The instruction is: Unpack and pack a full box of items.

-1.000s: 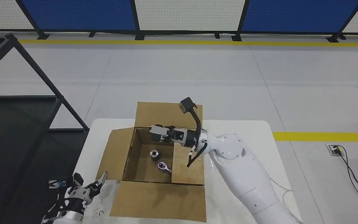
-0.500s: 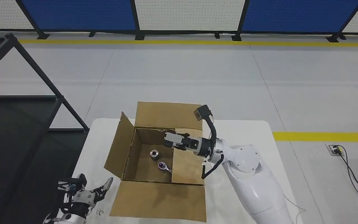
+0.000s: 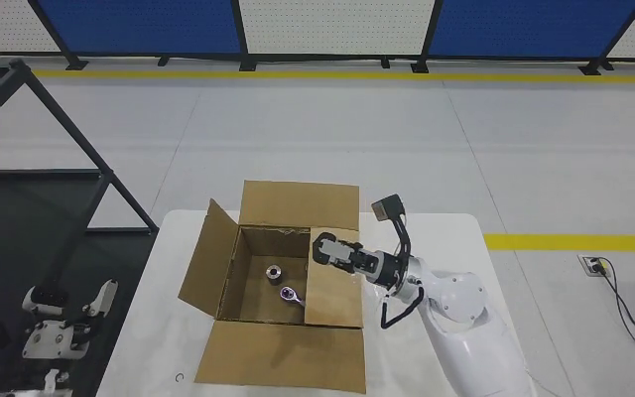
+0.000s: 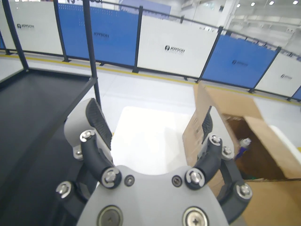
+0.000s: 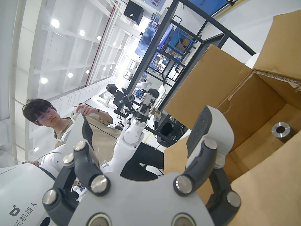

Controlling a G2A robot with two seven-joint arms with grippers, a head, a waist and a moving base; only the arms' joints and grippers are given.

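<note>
Item: cardboard box (image 3: pixel 298 204), standing open in the middle of the white surface (image 3: pixel 159 318); far flap upright-tilted outward; near flap (image 3: pixel 283 359) spread flat toward the robot; left flap (image 3: pixel 201 260) angled up and out; right flap (image 3: pixel 333 294) folded in over the box's right part.

Contents, on the box floor: metal cylinder (image 3: pixel 273 271) (image 5: pixel 281 130), short, with a bore through it, upright; purple-capped item (image 3: pixel 289 294) just beside it, nearer the robot, close to the edge of the right flap; the two lie apart.

Right pincer (image 3: pixel 317 248) (image 5: pixel 144 116): at the far end of the right flap, by the box's inner far-right corner; fingers spread wide, nothing between them; contact with the cardboard cannot be told.

Left pincer (image 3: pixel 71 298) (image 4: pixel 149 109): off the surface's left edge, well apart from the box, over the black rack (image 3: pixel 60 198); fingers spread wide, holding nothing; aimed forward, away from the robot, and tilted upward.
</note>
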